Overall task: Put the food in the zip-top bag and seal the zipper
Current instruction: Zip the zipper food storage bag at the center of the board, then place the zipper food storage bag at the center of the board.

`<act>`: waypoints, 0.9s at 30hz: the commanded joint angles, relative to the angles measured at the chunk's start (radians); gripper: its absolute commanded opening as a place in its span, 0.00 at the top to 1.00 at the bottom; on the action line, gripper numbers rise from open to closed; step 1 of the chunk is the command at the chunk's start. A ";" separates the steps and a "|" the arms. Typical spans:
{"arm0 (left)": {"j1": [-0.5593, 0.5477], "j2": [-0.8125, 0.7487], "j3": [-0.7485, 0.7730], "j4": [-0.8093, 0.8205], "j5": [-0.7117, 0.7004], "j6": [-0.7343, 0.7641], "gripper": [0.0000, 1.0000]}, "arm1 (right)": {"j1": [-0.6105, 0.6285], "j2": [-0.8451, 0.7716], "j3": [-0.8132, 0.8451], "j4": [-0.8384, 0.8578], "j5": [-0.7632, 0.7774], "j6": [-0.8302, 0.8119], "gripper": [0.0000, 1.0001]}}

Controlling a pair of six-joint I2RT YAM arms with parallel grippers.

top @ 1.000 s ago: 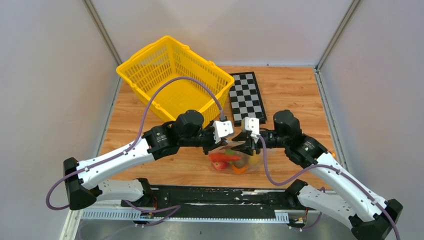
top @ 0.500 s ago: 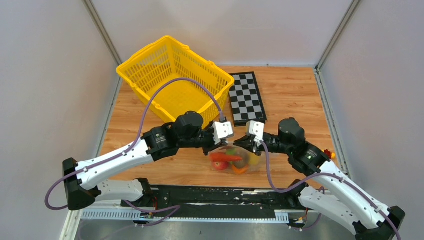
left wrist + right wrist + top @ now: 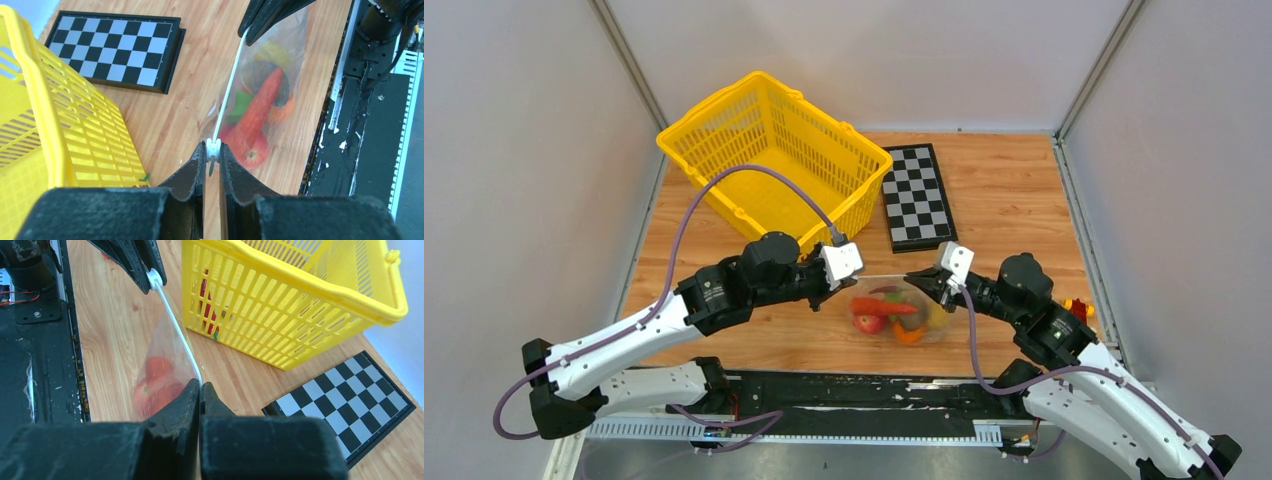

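Note:
The clear zip-top bag (image 3: 894, 315) hangs between both grippers just above the wood, with the food (image 3: 882, 310) inside: carrot, tomato, orange, green and yellow pieces. My left gripper (image 3: 829, 290) is shut on the white slider at the left end of the zipper (image 3: 227, 90). My right gripper (image 3: 931, 290) is shut on the zipper's right end. In the left wrist view the carrot (image 3: 260, 107) and tomato (image 3: 254, 152) show through the bag. In the right wrist view the zipper (image 3: 175, 327) runs taut to the left gripper's fingers (image 3: 132, 260).
A yellow mesh basket (image 3: 769, 155) stands at the back left; a red item (image 3: 204, 295) shows through its wall. A folded chessboard (image 3: 916, 195) lies right of it. A small red and yellow thing (image 3: 1079, 308) sits at the right edge. A black rail (image 3: 844, 395) runs along the near edge.
Both grippers have moved apart, the left leftward and the right rightward, drawing the zipper strip out taut. The bag with the food has shifted slightly toward the right.

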 commanded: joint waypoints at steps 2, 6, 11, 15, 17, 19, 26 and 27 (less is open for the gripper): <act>0.015 -0.028 -0.002 -0.003 -0.082 0.013 0.94 | -0.008 -0.039 -0.006 0.022 0.139 0.019 1.00; 0.015 0.010 0.022 0.053 -0.102 0.014 0.94 | -0.009 -0.027 0.003 0.019 0.193 0.039 1.00; 0.016 0.034 0.021 0.076 -0.133 -0.002 0.63 | -0.009 -0.061 0.013 0.009 0.250 0.042 1.00; 0.016 0.030 0.020 0.143 -0.110 -0.046 0.44 | -0.010 -0.066 0.044 -0.013 0.321 0.038 1.00; 0.017 0.019 0.015 0.175 -0.110 -0.062 0.29 | -0.010 -0.065 0.078 -0.054 0.401 0.025 1.00; 0.017 0.001 0.005 0.198 -0.111 -0.071 0.21 | -0.009 -0.067 0.116 -0.097 0.511 0.019 1.00; 0.017 -0.067 -0.049 0.255 -0.167 -0.091 0.06 | -0.009 -0.077 0.207 -0.199 0.443 0.017 1.00; 0.016 -0.071 -0.052 0.258 -0.179 -0.093 0.05 | -0.010 -0.081 0.204 -0.195 0.418 0.022 1.00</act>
